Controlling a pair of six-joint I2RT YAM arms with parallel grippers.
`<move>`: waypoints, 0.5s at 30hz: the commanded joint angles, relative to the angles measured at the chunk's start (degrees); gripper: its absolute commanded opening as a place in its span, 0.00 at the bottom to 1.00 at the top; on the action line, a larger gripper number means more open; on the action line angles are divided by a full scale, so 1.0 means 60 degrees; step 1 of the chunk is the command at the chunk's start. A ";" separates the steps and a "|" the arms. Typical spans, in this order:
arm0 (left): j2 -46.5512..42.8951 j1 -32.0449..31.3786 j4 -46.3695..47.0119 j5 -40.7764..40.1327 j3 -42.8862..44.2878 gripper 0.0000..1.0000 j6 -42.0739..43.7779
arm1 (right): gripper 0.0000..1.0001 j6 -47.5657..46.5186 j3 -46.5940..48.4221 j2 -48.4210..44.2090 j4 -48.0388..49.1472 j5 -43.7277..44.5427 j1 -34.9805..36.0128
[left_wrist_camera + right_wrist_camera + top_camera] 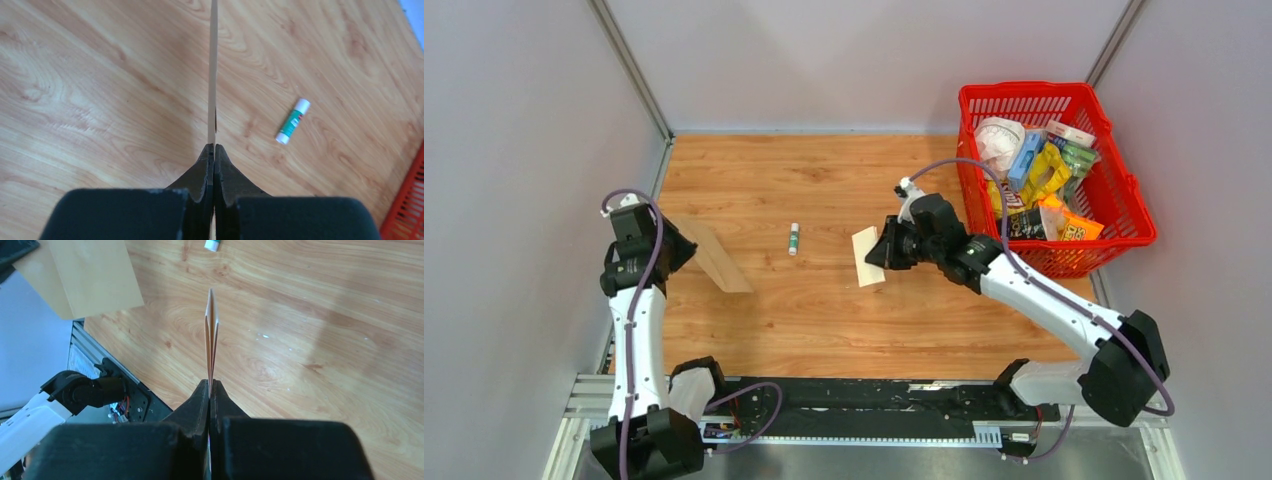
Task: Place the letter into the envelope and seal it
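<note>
The tan envelope (pixel 716 260) is held off the table at the left, with my left gripper (pixel 678 246) shut on its left edge. In the left wrist view the envelope (pixel 212 75) shows edge-on as a thin strip rising from my shut left gripper (pixel 214 146). My right gripper (pixel 879 254) is shut on the pale folded letter (pixel 865 258) at mid table. Seen edge-on in the right wrist view, the letter (pixel 211 335) has its layers slightly parted above the gripper (pixel 210 382). There the envelope (pixel 85 275) appears at the upper left, apart from the letter.
A white and green glue stick (pixel 793 238) lies on the wooden table (pixel 824 320) between the two grippers, also seen as the glue stick (pixel 293 121) to the right of the envelope. A red basket (pixel 1124 180) of packets stands at the back right. The black rail (pixel 107 385) runs along the near edge.
</note>
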 commanded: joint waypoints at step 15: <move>-0.1262 -0.1820 -0.3057 0.2646 0.0365 0.00 -0.0188 | 0.00 0.0043 0.5125 0.3759 -0.1089 0.2886 0.3380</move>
